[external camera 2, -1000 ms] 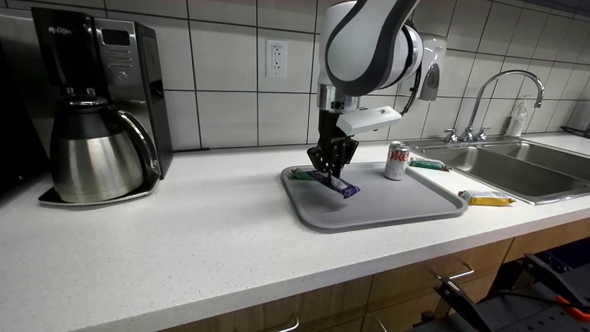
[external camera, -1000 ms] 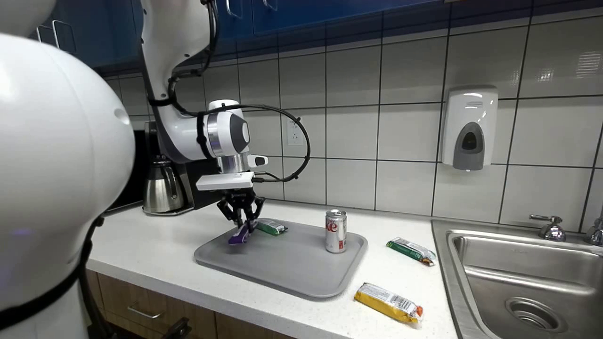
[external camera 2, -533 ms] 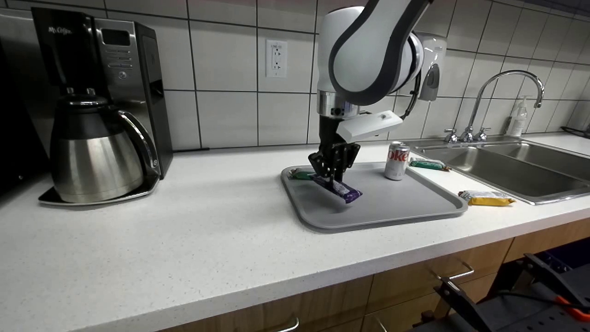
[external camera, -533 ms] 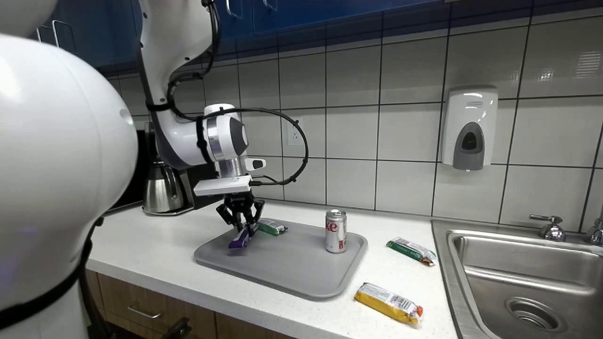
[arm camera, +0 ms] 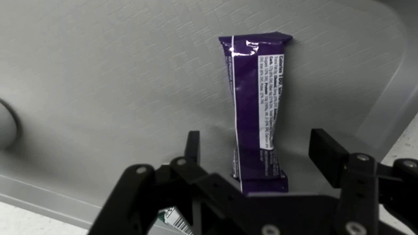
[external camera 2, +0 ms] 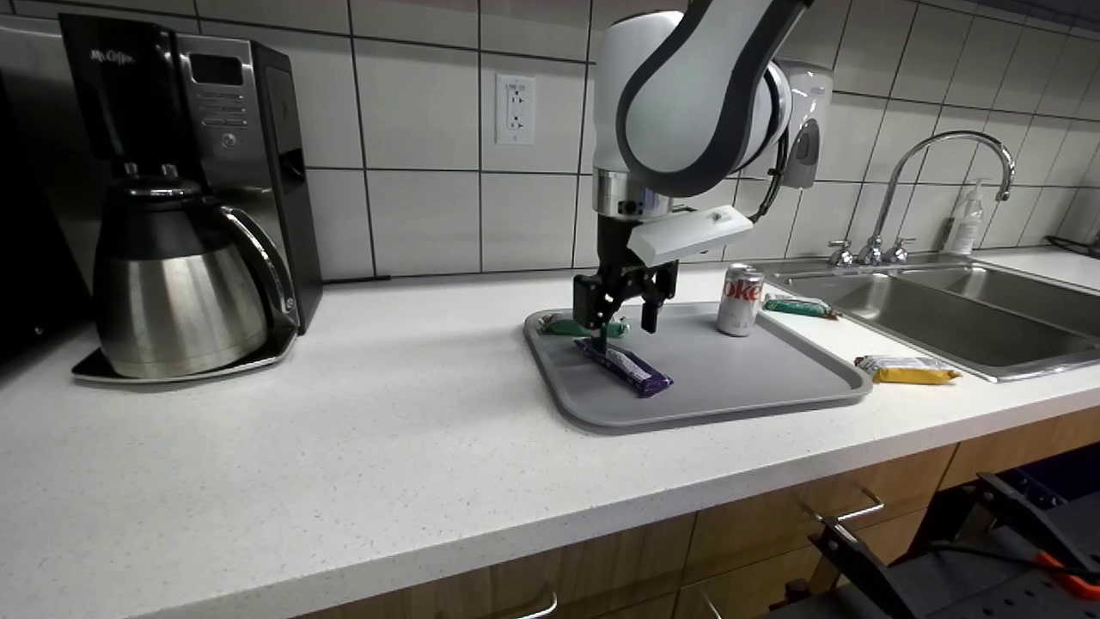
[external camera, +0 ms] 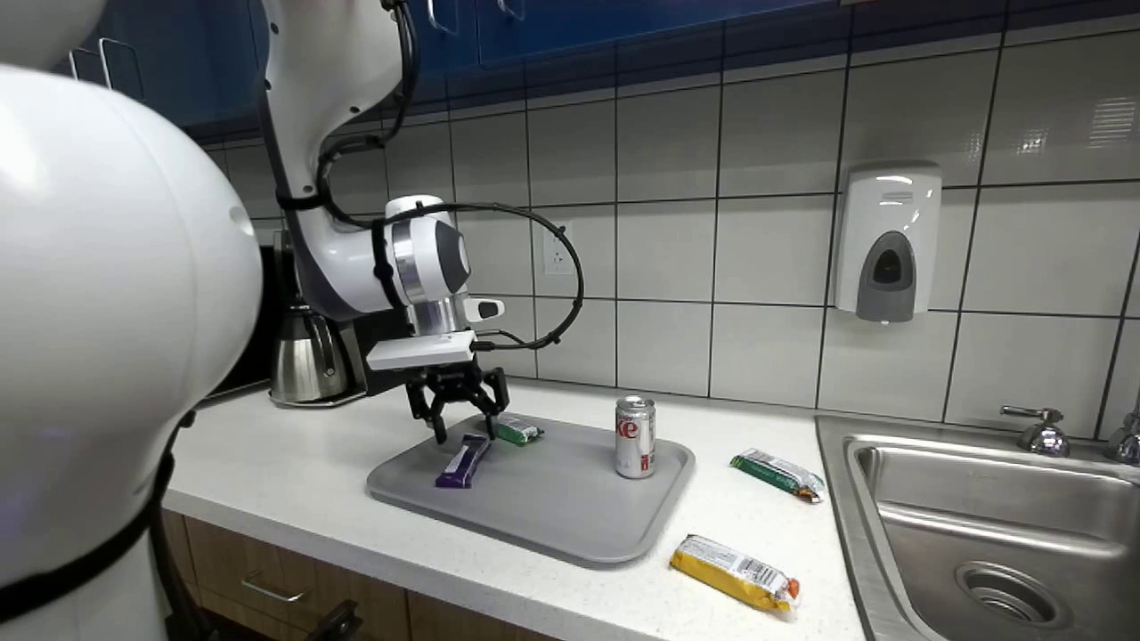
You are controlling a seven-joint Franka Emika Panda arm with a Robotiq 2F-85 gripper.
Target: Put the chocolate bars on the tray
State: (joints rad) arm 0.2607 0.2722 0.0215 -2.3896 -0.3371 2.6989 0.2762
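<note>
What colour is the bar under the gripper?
Purple bar with a white printed panel; clearest in the wrist view.

- In an exterior view, the camera stood right beside the robot arm [external camera: 116, 312], facing the tiled wall [external camera: 668, 240], angled slightly down.
- In an exterior view, it faced that wall across the counter [external camera 2: 387, 447], nearer the coffee maker [external camera 2: 232, 180] than the sink [external camera 2: 1040, 362].
- The wrist view peered down past the gripper [arm camera: 256, 147] onto the tray [arm camera: 130, 81] (close enough to read print on the purple bar [arm camera: 246, 107]).
- All three shared the tray; both exterior views shared the sink.

Light glints off the purple wrapper [arm camera: 251, 107] and tiled wall [external camera: 775, 249]; shadows on the tray [arm camera: 140, 78] are soft.
</note>
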